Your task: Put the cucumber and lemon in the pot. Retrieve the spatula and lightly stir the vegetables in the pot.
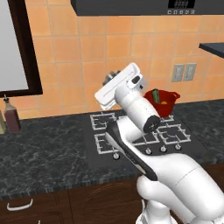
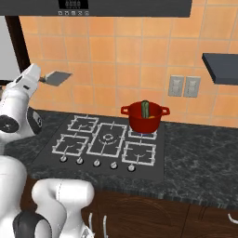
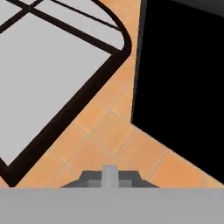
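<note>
The red pot (image 2: 139,122) stands on the back right burner, also seen at pot (image 1: 168,101). The dark green cucumber (image 2: 145,109) stands upright in it, poking above the rim, and a bit of the yellow lemon (image 1: 164,103) shows inside beside the cucumber (image 1: 155,95). My gripper (image 2: 42,79) is raised high at the left of the stove, well away from the pot, and is shut on the spatula's handle. The grey spatula blade (image 2: 58,77) points toward the tiled wall. In the hand view the spatula (image 3: 109,177) sticks out at the bottom edge, facing wall tiles.
A gas stove (image 2: 108,139) with a row of knobs lies in the dark stone counter (image 1: 48,148). Bottles (image 1: 12,117) stand at the far left under a window (image 1: 11,43). A range hood (image 2: 125,7) hangs above, with wall outlets (image 2: 184,86) and a dark shelf (image 2: 221,65) to the right.
</note>
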Tool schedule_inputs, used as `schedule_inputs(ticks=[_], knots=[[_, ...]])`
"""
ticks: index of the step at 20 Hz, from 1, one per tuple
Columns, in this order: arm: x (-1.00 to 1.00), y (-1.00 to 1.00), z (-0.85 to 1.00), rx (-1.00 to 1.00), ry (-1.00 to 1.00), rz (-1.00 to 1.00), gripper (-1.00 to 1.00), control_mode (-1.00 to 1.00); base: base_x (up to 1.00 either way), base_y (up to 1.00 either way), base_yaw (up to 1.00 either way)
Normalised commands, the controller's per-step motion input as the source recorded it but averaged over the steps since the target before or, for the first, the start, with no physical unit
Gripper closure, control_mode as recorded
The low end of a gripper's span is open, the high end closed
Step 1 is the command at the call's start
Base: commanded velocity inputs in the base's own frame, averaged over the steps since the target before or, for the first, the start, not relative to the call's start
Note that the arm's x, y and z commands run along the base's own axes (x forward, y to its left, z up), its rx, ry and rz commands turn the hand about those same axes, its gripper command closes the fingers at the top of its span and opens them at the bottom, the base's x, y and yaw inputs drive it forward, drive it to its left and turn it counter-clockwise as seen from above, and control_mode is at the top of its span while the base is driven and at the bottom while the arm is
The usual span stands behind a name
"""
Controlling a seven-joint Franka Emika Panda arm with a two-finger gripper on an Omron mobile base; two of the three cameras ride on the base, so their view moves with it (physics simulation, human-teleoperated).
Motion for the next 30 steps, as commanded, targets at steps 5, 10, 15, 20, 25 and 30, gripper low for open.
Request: schedule_inputs(ticks=[5, 10, 15, 20, 25, 30], knots=[[0.33, -0.44, 0.17, 0.92, 0.13, -0.17, 1.00, -1.00, 0.00, 0.00, 0.00], [0.07, -0.38, 0.20, 0.92, 0.19, -0.09, 1.00, -1.00, 0.00, 0.00, 0.00], [-0.20, -0.09, 0.11, 0.52, 0.18, 0.00, 1.00, -1.00, 0.00, 0.00, 0.00], [-0.31, -0.14, 0.20, 0.09, 0.25, 0.03, 1.00, -1.00, 0.00, 0.00, 0.00], [-0.01, -0.09, 0.01, 0.00, 0.15, 0.04, 1.00, 1.00, -0.05, -0.04, 0.02], [0.00, 0.00, 0.00, 0.00, 0.00, 0.00, 1.00, 1.00, 0.01, -0.73, 0.01]])
